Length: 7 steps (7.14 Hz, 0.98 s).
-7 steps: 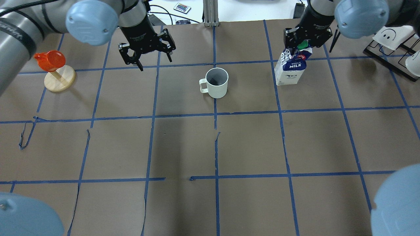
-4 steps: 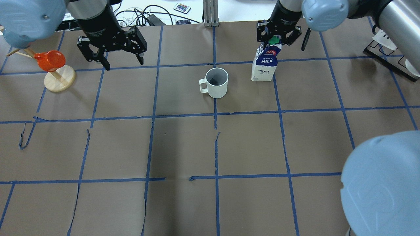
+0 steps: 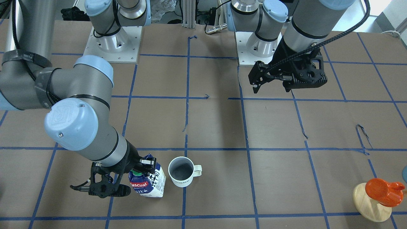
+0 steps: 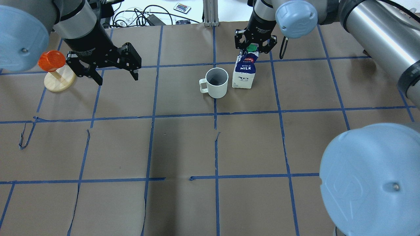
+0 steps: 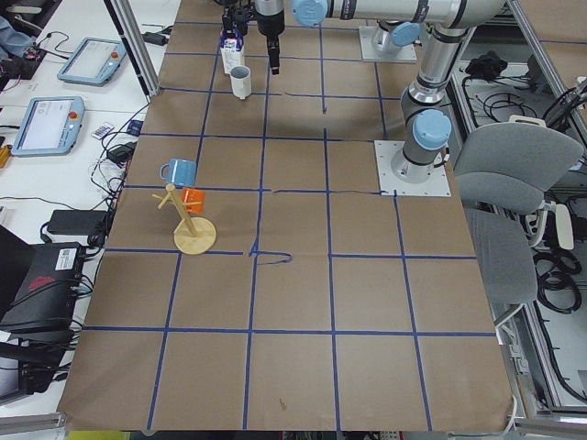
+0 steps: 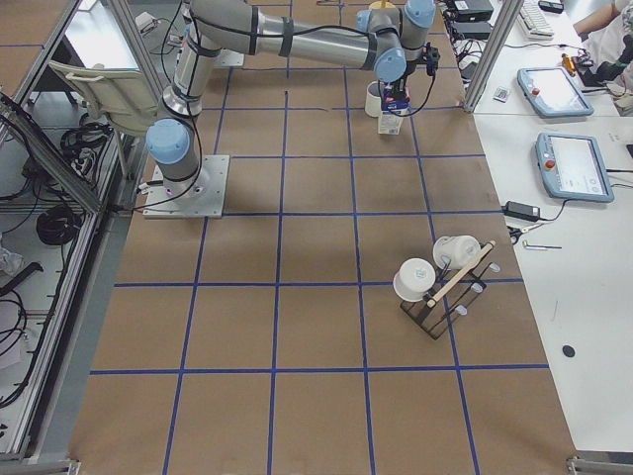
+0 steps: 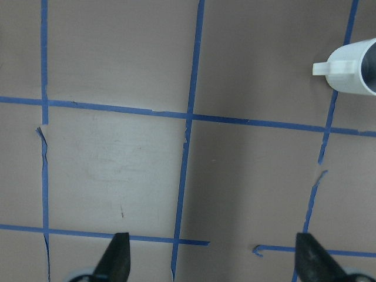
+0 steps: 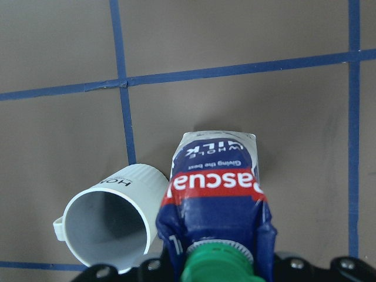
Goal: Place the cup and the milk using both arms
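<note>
The white cup (image 4: 215, 82) stands upright at mid-table, handle to the view's left. The blue-and-white milk (image 4: 244, 72) is right beside it on its right, slightly tilted in the front view (image 3: 148, 184). My right gripper (image 4: 255, 46) is shut on the carton's gable top by the green cap, as the right wrist view (image 8: 217, 188) shows, with the cup (image 8: 111, 226) next to it. I cannot tell if the carton's base rests on the table. My left gripper (image 4: 117, 79) is open and empty, well left of the cup; its wrist view shows the cup (image 7: 352, 73) at the upper right edge.
A wooden mug stand (image 4: 59, 78) with an orange cup (image 4: 51, 60) is at the far left, close to my left arm. A black rack with white cups (image 6: 445, 287) is on the right side. Blue tape lines grid the brown table (image 4: 183, 147).
My right gripper has carried the milk leftward until it is beside the cup. My left gripper has moved left and back from the cup, staying open.
</note>
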Each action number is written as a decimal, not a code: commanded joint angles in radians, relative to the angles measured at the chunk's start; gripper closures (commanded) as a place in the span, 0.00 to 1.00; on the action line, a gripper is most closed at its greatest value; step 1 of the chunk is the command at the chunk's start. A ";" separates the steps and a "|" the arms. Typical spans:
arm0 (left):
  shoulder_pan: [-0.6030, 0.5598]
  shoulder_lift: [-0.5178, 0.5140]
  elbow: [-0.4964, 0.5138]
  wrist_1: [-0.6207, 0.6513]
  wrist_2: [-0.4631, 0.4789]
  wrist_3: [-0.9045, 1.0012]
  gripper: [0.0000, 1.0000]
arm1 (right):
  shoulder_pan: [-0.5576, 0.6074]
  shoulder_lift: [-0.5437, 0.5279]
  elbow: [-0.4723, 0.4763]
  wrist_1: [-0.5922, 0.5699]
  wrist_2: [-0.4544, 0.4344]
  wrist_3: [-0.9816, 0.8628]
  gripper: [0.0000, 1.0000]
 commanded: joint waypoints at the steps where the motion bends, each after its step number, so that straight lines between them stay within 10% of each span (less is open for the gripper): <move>1: 0.002 0.002 -0.025 0.064 -0.003 0.004 0.00 | 0.007 0.002 0.004 0.025 -0.028 -0.040 0.59; 5: 0.002 0.005 -0.025 0.063 0.002 0.004 0.00 | 0.033 -0.001 0.002 0.041 -0.016 -0.025 0.43; 7: 0.002 0.006 -0.025 0.063 0.003 0.005 0.00 | 0.032 -0.056 0.004 0.042 -0.027 -0.027 0.00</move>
